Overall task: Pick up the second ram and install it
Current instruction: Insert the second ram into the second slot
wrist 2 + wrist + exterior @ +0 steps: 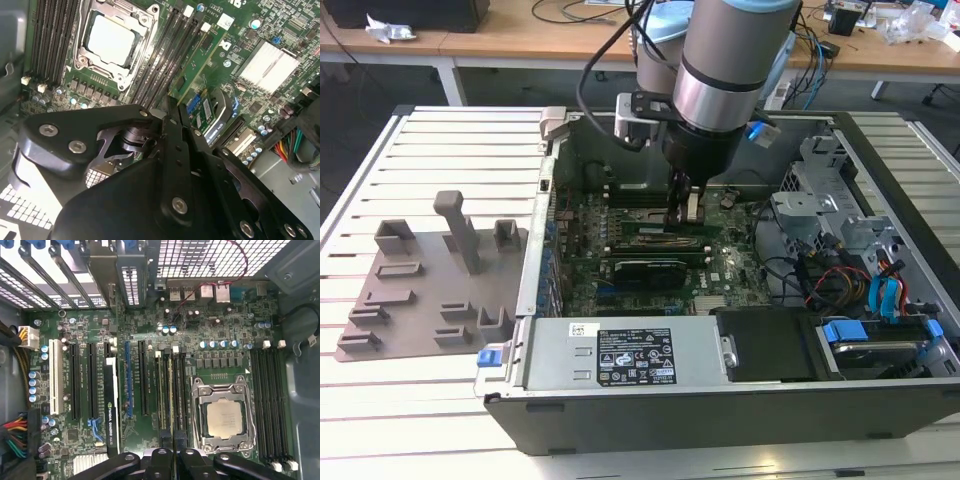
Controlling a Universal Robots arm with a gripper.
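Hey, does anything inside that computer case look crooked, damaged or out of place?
Nothing stands out. The second ram runs parallel to the memory slots beside the CPU socket, not skewed, with the gripper near the middle of it. Whether it is fully seated I cannot tell.

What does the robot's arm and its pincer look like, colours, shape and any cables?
In the exterior view the arm is a thick round tube, grey with a shiny silver band and a pale blue joint cap, narrowing to a black wrist. Black cables loop alongside it. The pincer is slim and dark. In the second wrist view its linkage is matte black plates joined by round silver screws.
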